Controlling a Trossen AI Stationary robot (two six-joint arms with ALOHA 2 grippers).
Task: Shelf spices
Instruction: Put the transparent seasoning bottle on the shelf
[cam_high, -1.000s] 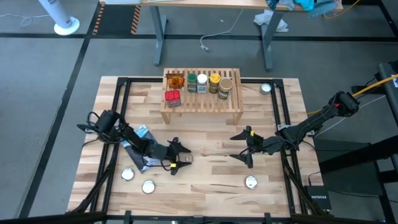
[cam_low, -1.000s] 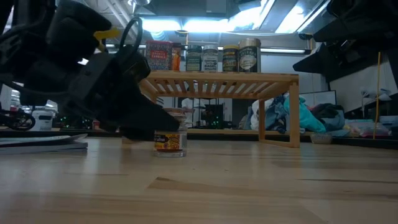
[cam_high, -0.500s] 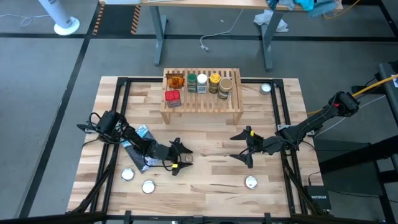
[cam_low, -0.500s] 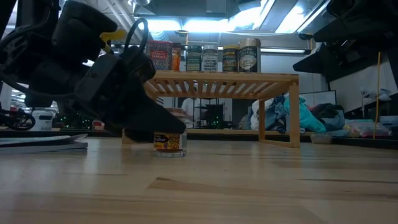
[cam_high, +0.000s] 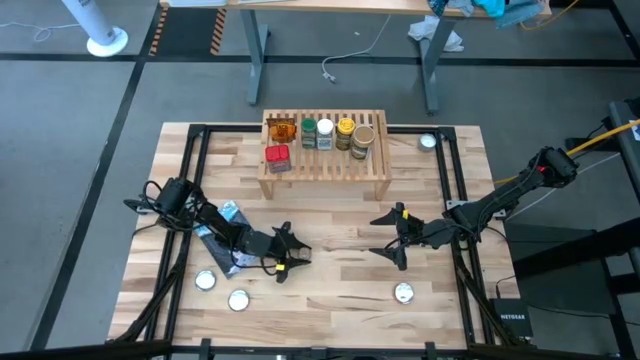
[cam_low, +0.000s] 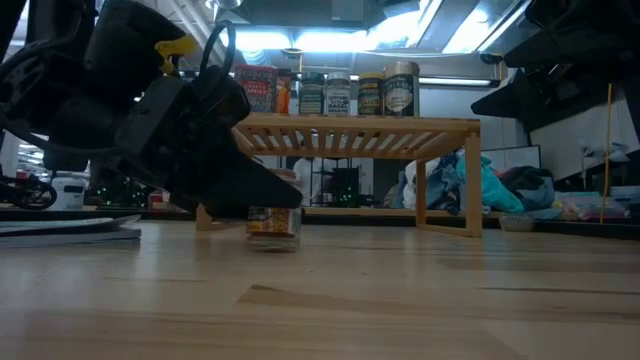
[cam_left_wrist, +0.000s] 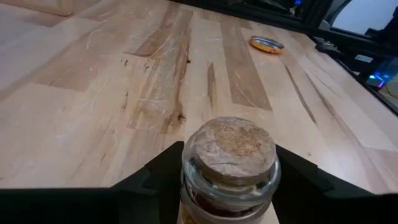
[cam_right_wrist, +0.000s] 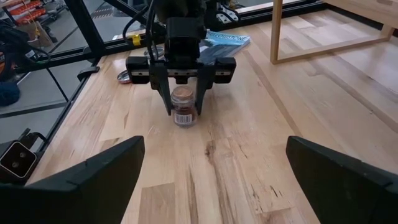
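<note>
Item: cork-topped jar (cam_left_wrist: 229, 163) of reddish spice, upright on the tabletop (cam_high: 340, 300), near-left of centre, well apart from the shelf (cam_high: 324, 160).
Left gripper (cam_right_wrist: 184, 111): fingers either side of the jar just under the cork; they look pressed onto the glass, so treat it as gripped, barely.
Right gripper (cam_high: 393, 238): jaws spread wide, holding nothing, waiting right of centre.
Shelf stock: five containers on the far step; red tin (cam_high: 277, 156) on the near step.
Your step: confirm the grip, then lift straight up.
Handling: keep the jar vertical; squeeze below the cork, not on it.
Placement: aim for the free slats right of the red tin.
</note>
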